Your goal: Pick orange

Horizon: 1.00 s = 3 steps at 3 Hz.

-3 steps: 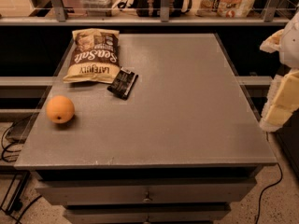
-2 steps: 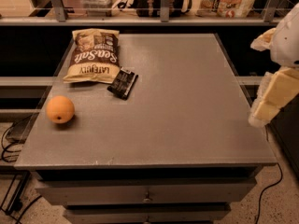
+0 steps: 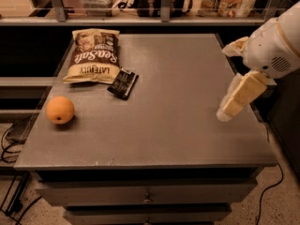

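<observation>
**Camera view.** The orange rests on the grey counter, close to the counter's left edge and toward its front. It stands alone, touching nothing else, and a small dark spot shows low on its skin.

Behind the orange and a little to its right, a chip bag lies flat with its printed face up, clearly apart from the fruit. A small dark packet lies flat farther right of the orange and behind it, just beside the bag's near corner. Whether packet and bag touch cannot be told.

The hand is far to the right of the orange, across nearly the whole width of the counter and at about the same depth. It hangs over the counter's right edge on a white arm that comes in from the upper right, and it points down and toward the orange's side. It is well apart from the fruit. The hand is open.

Below the orange, under the counter top, runs a drawer front with a small knob. Dark cables lie on the floor left of the orange. Well behind it, a shelf carries blurred packages.
</observation>
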### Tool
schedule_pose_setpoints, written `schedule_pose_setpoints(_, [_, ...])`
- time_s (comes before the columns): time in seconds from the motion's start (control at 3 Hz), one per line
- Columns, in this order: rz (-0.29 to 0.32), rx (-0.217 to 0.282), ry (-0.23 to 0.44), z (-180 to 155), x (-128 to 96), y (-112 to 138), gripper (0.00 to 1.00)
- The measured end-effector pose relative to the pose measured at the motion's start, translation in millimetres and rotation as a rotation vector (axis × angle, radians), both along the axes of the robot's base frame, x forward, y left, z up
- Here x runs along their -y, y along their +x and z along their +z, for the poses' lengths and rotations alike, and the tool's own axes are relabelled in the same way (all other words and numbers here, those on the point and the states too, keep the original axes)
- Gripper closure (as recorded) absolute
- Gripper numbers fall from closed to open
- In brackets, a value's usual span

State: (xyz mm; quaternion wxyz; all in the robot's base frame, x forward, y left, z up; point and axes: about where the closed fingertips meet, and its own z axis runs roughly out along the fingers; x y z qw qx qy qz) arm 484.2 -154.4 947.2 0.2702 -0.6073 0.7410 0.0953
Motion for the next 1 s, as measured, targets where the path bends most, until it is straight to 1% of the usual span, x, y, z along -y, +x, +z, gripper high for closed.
schedule_pose_setpoints(0.33, [0.007, 0.001, 0.028, 2, -7, 1, 0.00])
schedule_pose_setpoints(0.67, [0.008, -0.027, 0.042, -5, -8, 1, 0.00])
schedule_pose_setpoints(1.0, [0.053, -0.040, 0.151, -19, -34, 2, 0.00])
